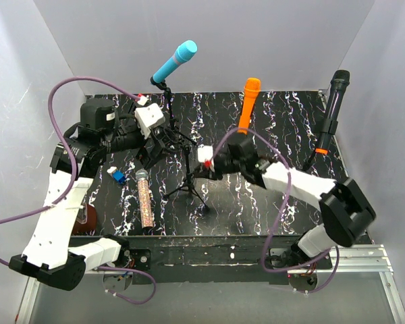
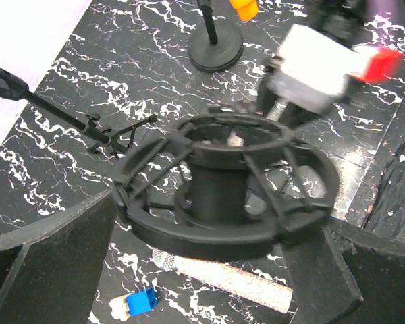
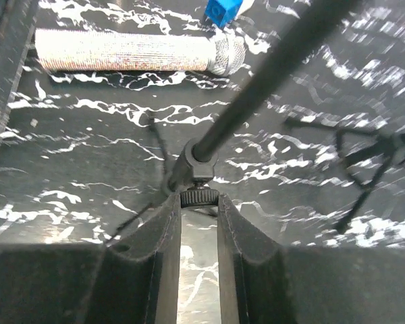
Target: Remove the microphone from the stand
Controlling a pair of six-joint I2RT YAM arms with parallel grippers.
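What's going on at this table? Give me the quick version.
A robot is working on the tripod stand in the middle. The left hand is wide open around the stand's round black cradle. The right hand has its fingers narrowly either side of a small knob on the stand's pole; a firm grip can't be confirmed. A glittery microphone lies flat on the table beside the stand.
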